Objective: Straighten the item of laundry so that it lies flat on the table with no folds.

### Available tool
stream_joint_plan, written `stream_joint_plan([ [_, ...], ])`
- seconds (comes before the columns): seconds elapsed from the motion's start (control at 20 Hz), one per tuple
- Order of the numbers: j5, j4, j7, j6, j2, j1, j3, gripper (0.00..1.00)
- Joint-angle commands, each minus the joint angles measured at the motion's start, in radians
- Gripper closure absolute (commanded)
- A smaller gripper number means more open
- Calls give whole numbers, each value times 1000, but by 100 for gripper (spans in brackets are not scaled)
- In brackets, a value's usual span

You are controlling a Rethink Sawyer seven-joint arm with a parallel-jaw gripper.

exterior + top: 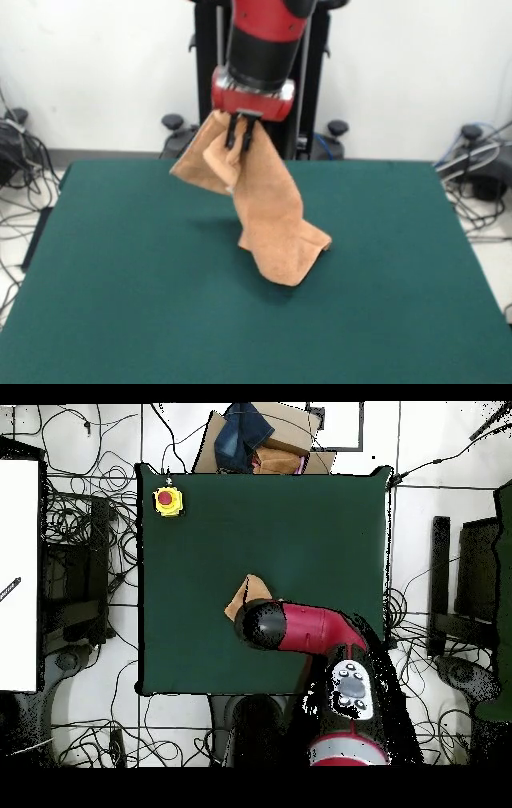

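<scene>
**Towel lifted, lower end on table**

Hung a small peach-orange terry-cloth towel (268,212) from the black two-fingered gripper (243,132) of the red and black arm (260,40), fingers pinched on a bunched upper edge. Draped down in twisted folds, with the crumpled lower end resting on the large dark green felt-topped table (120,304) near its middle. Showed from overhead only as a small peach patch (247,596) beside the arm. Sat a yellow box with a red button (168,500) at one table corner, well apart.
</scene>
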Motion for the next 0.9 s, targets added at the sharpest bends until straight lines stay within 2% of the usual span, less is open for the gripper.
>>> stream_joint_plan([
  [0.05,85,28,235,230,-143,101,-28,100],
  [0.3,129,56,307,231,-155,162,-45,100],
  [0.5,151,63,304,220,-151,180,-52,100],
  [0.9,174,99,261,17,-41,132,-12,100],
])
